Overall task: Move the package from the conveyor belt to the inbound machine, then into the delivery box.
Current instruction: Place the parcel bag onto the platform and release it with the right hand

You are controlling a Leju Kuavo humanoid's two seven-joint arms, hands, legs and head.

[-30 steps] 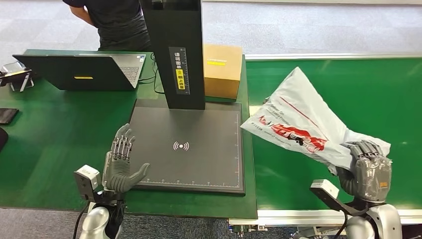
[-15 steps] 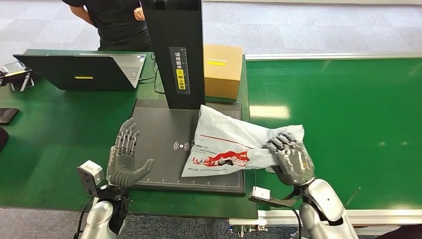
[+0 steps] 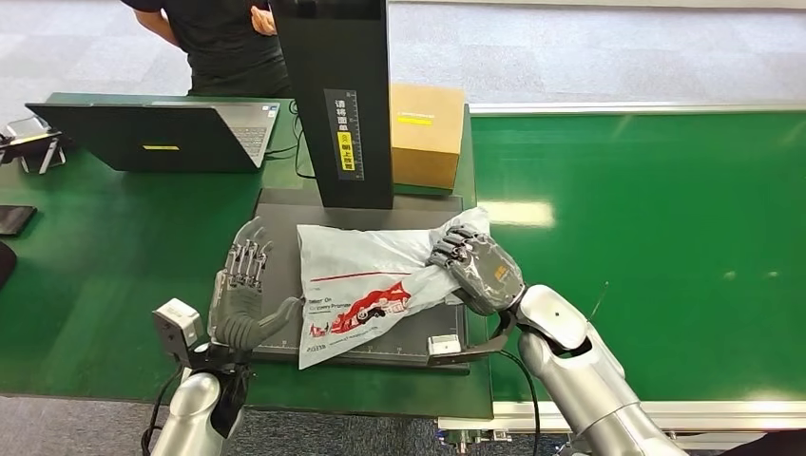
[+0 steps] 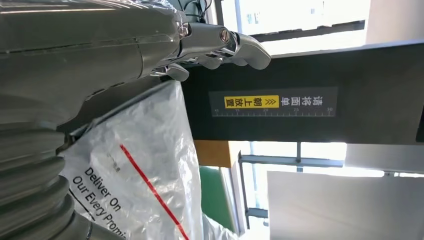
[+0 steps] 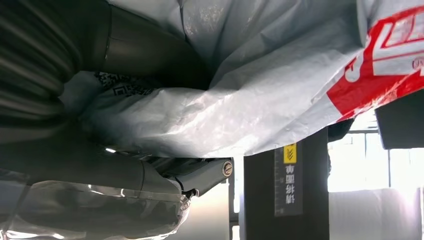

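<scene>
The package (image 3: pixel 366 283) is a grey-white plastic mailer with red print, lying over the dark scan plate (image 3: pixel 285 214) of the inbound machine. My right hand (image 3: pixel 475 269) grips its bunched right end just above the plate. The mailer's crumpled skin (image 5: pixel 260 95) shows close up in the right wrist view. At the plate's left edge my left hand (image 3: pixel 240 294) is raised, fingers spread, its thumb beside the mailer's left edge. The left wrist view shows the mailer (image 4: pixel 145 165) with black lettering, close by my left hand (image 4: pixel 90 60). The machine's black column (image 3: pixel 333 95) stands behind.
A cardboard box (image 3: pixel 426 135) stands right of the column. An open laptop (image 3: pixel 152 138) sits at the back left, with a person (image 3: pixel 223 43) standing behind it. The green conveyor belt (image 3: pixel 665 237) stretches to the right. Small dark devices (image 3: pixel 14 220) lie at the far left.
My right hand has carried the package leftward from the belt onto the scan plate, lowering it. The left hand has shifted slightly toward the plate.
</scene>
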